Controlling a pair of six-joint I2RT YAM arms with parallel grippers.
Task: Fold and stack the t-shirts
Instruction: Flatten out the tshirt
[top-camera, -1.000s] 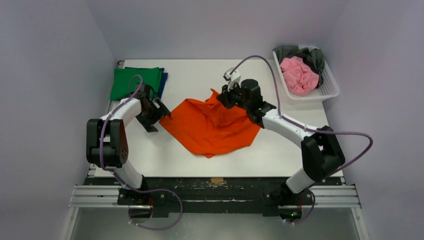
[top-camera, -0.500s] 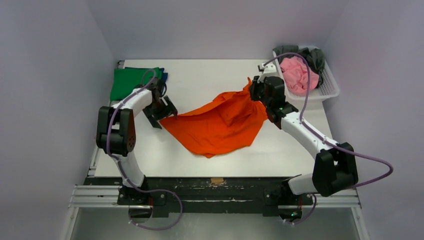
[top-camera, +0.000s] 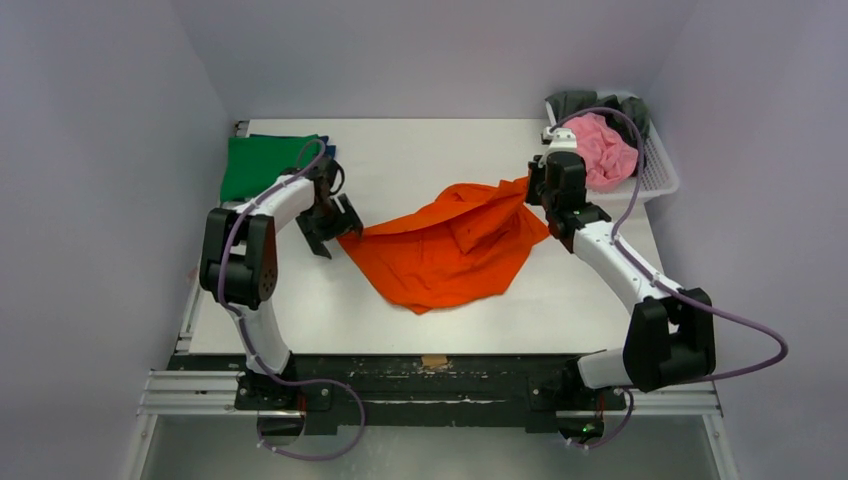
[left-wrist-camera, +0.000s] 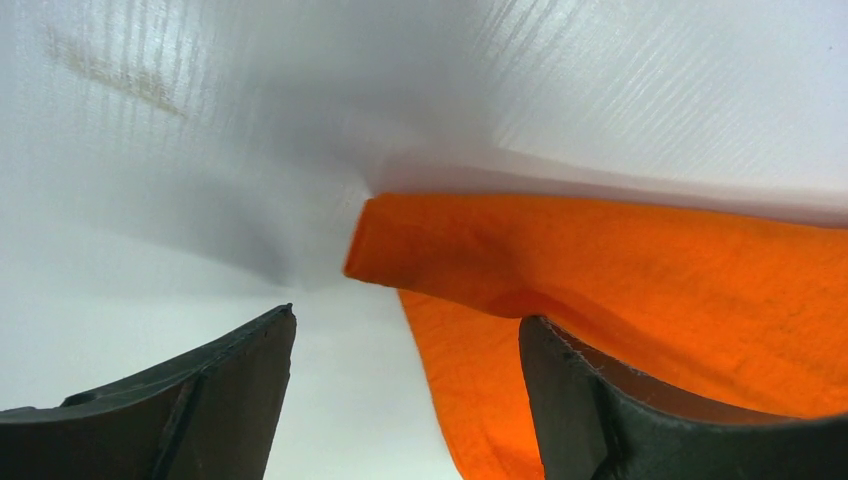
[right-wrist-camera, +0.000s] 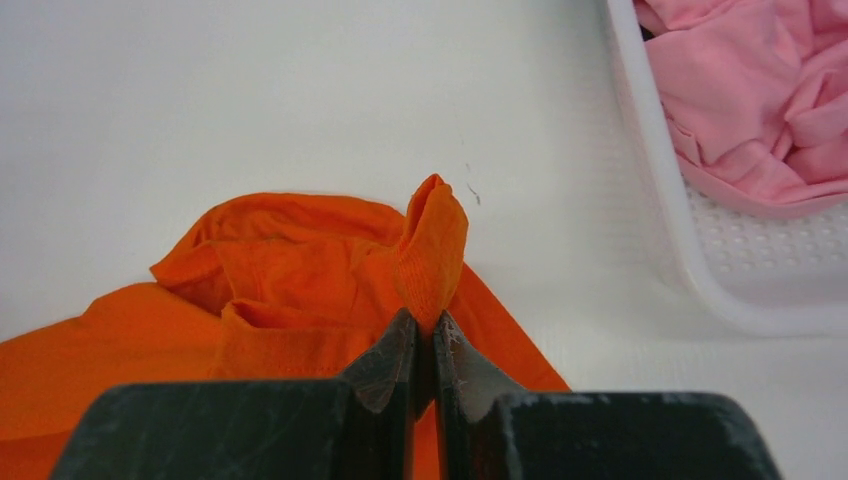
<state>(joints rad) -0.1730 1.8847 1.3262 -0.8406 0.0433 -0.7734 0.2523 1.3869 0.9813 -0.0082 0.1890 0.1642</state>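
The bright orange t-shirt (top-camera: 445, 250) lies spread and rumpled in the middle of the table. My right gripper (top-camera: 533, 190) is shut on a fold of its right edge (right-wrist-camera: 430, 250), next to the basket. My left gripper (top-camera: 338, 225) is open at the shirt's left corner (left-wrist-camera: 420, 250); its jaws stand wide apart, the right one over the cloth. A folded green t-shirt (top-camera: 262, 165) lies on a dark blue one (top-camera: 326, 155) at the back left. A pink t-shirt (top-camera: 600, 150) and a dark grey one (top-camera: 632, 118) sit in the basket.
The white mesh basket (top-camera: 660, 180) stands at the back right corner, its rim close to my right gripper; it also shows in the right wrist view (right-wrist-camera: 680, 250). Grey walls enclose the table on three sides.
My right gripper has pulled the shirt's edge to the right, towards the basket, stretching the cloth out. My left gripper has moved slightly right at the shirt's left corner.
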